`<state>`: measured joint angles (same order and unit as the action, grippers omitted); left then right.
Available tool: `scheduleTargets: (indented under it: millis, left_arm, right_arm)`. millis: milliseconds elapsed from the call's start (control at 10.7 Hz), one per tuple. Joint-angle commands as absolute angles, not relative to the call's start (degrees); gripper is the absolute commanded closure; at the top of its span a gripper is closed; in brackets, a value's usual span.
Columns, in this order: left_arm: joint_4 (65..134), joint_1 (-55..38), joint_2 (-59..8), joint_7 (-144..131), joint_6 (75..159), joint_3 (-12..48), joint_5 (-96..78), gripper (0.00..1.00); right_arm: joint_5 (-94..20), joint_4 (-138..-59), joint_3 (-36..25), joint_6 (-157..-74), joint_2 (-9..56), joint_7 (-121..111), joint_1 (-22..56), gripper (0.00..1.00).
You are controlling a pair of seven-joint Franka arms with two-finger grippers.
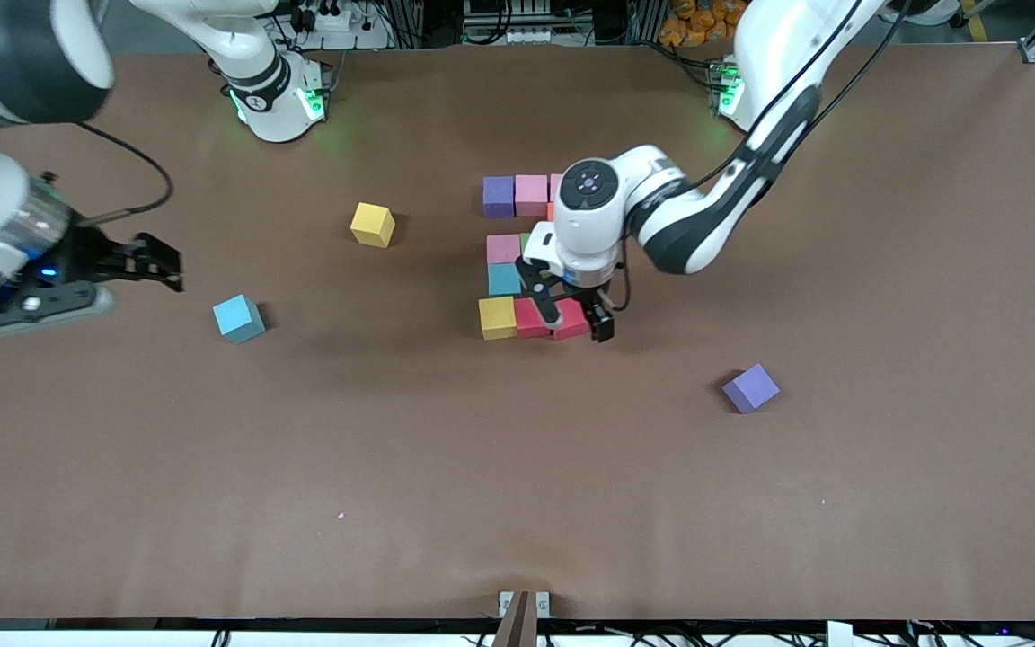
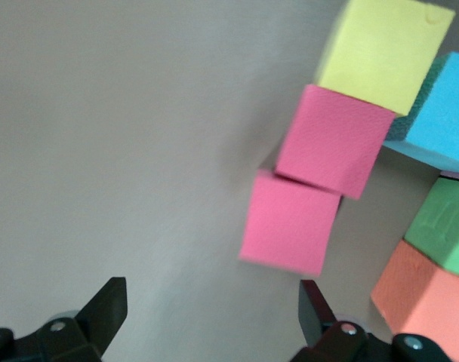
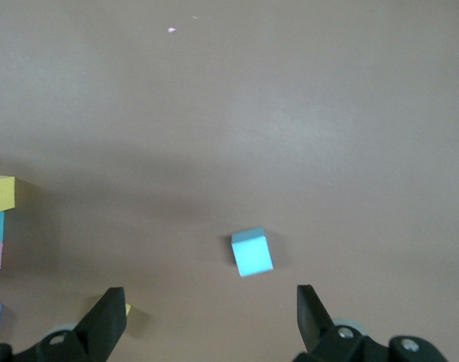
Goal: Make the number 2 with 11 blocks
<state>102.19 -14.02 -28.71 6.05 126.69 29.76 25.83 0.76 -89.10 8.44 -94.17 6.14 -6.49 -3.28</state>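
Blocks forming the 2 are sitting mid-surface, where the left gripper is hanging wide open over the end red block of the bottom row, empty, while the right gripper is moving open high above the surface.

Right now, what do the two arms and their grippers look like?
Both arms are glossy white with dark grey joint bands and black cables. The bases glow green. The left gripper has short black fingers under a white wrist with a round dark cap. The right gripper is black too, with a blue light on its wrist.
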Motion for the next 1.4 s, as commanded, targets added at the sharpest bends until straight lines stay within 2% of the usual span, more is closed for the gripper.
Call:
scheduleTargets:
  millis: [0, 187, 280, 560, 933, 1306]
  left_arm:
    - [99.7, -11.8, -23.0, 5.7, 118.0, 30.1, 23.1, 0.00]
    - [89.9, -11.8, -23.2, 5.7, 105.5, 29.9, 22.8, 0.00]
    - [86.1, -11.3, -23.4, 5.9, 102.8, 29.4, 22.8, 0.00]
    - [83.6, -6.2, -21.5, 5.3, 101.0, 29.5, 22.8, 0.00]
    - [82.4, 3.1, -15.8, 1.7, 98.8, 29.5, 17.5, 0.00]
    - [82.5, 10.5, -10.1, -3.9, 96.9, 29.6, 9.8, 0.00]
  right_arm:
    - [-0.2, -84.3, 7.2, -89.3, 6.2, -6.9, -4.3, 0.00]
    - [-0.3, -81.9, 5.2, -87.3, 6.2, -6.9, -4.1, 0.00]
    - [-0.4, -81.3, 3.6, -86.6, 6.2, -6.9, -3.3, 0.00]
    - [-1.8, -81.2, -1.8, -83.4, 4.4, -6.6, 0.6, 0.00]
    - [-1.8, -81.9, -2.6, -83.3, 1.7, -6.6, 0.7, 0.00]
    - [-1.8, -82.4, -2.6, -83.3, 1.6, -6.6, 0.2, 0.00]
